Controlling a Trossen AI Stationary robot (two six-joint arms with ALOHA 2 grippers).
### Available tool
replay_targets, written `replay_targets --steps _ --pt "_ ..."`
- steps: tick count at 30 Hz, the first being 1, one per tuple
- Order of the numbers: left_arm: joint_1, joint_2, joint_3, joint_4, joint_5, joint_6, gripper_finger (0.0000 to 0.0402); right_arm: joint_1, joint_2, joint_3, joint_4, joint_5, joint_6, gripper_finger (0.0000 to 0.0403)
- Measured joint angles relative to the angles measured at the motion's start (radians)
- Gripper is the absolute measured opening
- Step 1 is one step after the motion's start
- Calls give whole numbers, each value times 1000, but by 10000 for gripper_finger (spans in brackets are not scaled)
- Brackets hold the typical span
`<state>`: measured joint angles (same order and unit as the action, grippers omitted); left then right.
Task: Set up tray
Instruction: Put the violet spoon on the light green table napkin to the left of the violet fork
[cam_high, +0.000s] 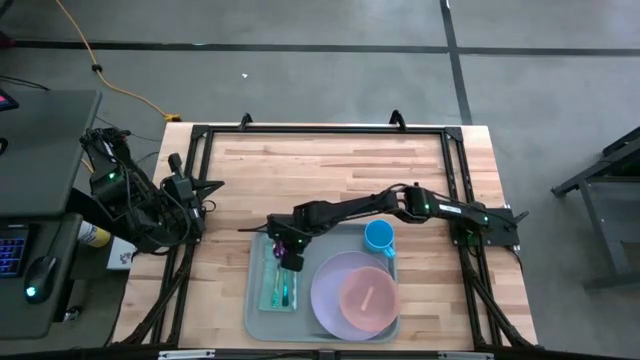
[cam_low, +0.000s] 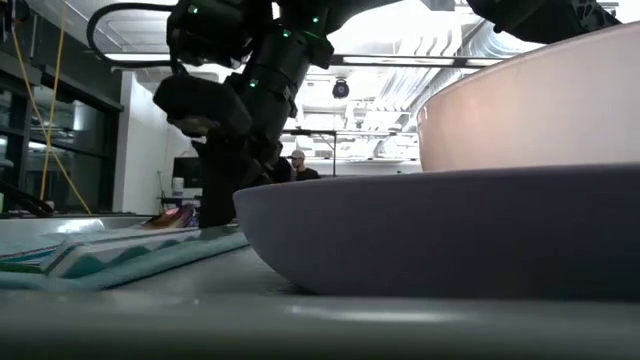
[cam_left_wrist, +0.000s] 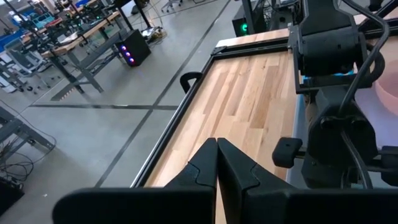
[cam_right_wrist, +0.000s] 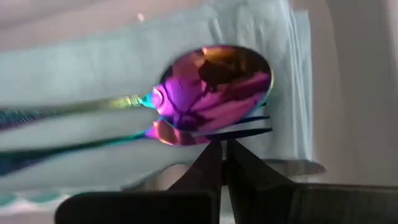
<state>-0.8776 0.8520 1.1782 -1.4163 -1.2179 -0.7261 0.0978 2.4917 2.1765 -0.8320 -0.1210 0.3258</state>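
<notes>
Tray (cam_high: 255, 318) at the table's six o'clock edge looks nearly set — lavender plate (cam_high: 330, 300) with pink bowl (cam_high: 366, 297), blue cup (cam_high: 379, 237), teal cloth (cam_high: 277, 287) bearing iridescent cutlery (cam_right_wrist: 211, 87); right gripper (cam_high: 289, 262), fingers pressed together and empty, hovers over its ten o'clock corner — left gripper (cam_left_wrist: 217, 163), also closed, waits at nine o'clock

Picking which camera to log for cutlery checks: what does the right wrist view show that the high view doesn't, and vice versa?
Only the right wrist view shows the iridescent spoon bowl in detail. Only the high view shows the whole tray, the lavender plate, the blue cup and the left pincer parked off to the side. Both show the teal cloth and the right pincer, shut above it.
</notes>
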Motion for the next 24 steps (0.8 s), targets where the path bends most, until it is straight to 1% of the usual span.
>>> replay_targets --steps 5,17,20,24 --pt "0 0 0 2 8 15 42 0 9 0 28 -19 14 0" --pt "0 0 0 2 23 15 42 0 3 0 9 -39 44 0" --pt "0 0 0 2 23 15 42 1 3 21 -27 -48 51 0" --pt "0 0 0 0 23 15 42 1 1 48 -23 -42 36 0"
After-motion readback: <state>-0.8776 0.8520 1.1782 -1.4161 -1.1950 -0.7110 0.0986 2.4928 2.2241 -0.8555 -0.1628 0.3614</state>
